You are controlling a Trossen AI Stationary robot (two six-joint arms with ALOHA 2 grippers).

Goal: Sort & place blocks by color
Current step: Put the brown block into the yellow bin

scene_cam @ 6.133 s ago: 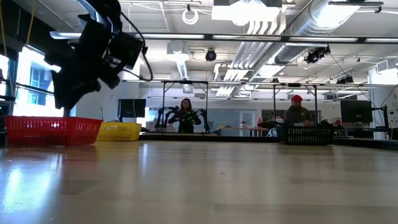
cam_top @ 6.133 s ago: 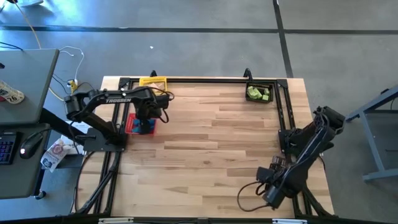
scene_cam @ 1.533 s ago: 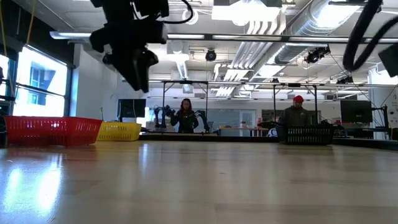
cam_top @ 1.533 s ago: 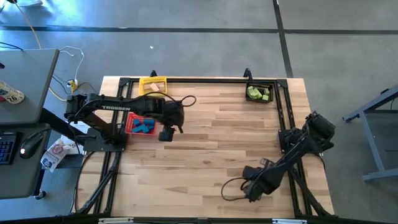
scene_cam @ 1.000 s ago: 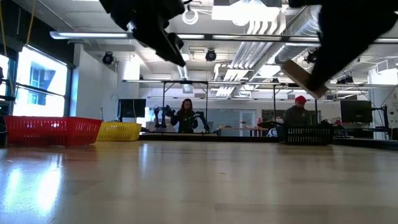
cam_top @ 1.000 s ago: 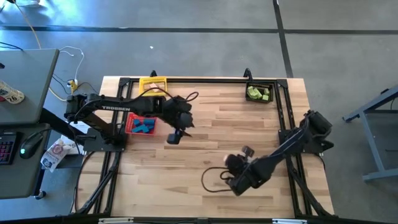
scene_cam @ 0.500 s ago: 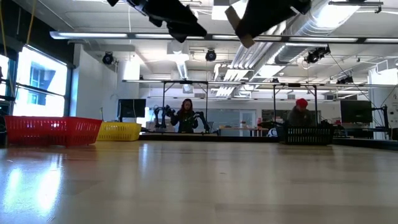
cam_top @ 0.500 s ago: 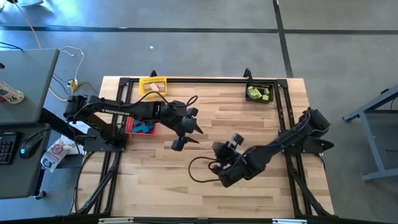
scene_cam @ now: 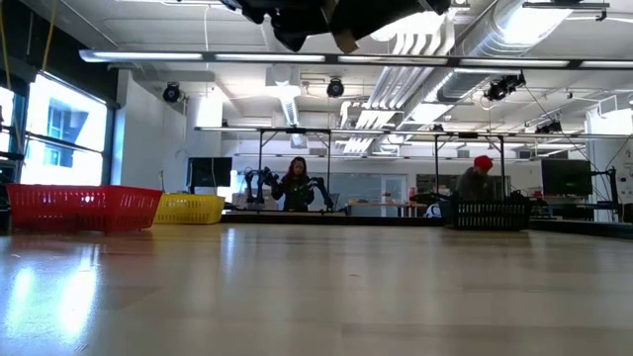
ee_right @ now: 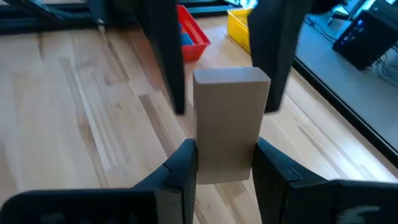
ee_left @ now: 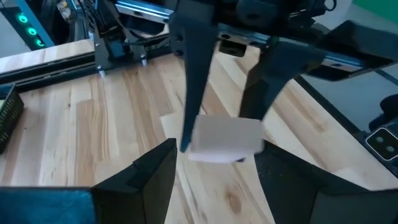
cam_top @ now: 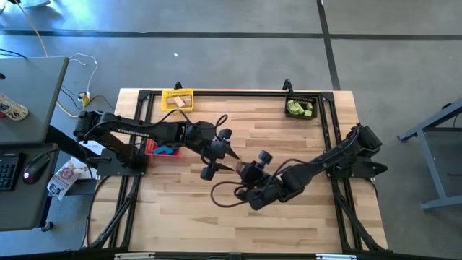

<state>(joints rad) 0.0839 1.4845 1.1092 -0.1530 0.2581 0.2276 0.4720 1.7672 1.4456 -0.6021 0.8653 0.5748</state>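
1. Overhead, the table (cam_top: 289, 137) showed as a wide pale wood top, with both arms stretched in from its two sides and meeting near its middle, raised above the surface.
2. From table height only the lowest parts of the two arms showed, cut off by the upper edge, so neither gripper could be read there; two people stood at benches far behind.
3. The left arm reached out from its base past the red basket (cam_top: 154, 149), its forearm partly covering that basket, so the blue blocks (cam_top: 168, 149) inside showed only in part.
4. The right arm ran in a long diagonal from the table's right edge, cable looping beneath it.
5. The yellow basket (cam_top: 177, 98) sat at the far edge with tan pieces hard to make out; the black basket (cam_top: 302, 108) at the far right corner held green blocks (cam_top: 299, 108).
6. The right gripper (ee_right: 226, 163) was clamped on a plain tan block (ee_right: 230, 124), a short bar held upright between its fingers.
7. The left gripper (ee_left: 214, 163) stood spread wide, its fingers on either side of that block without a visible touch; the block's far end sat between them.
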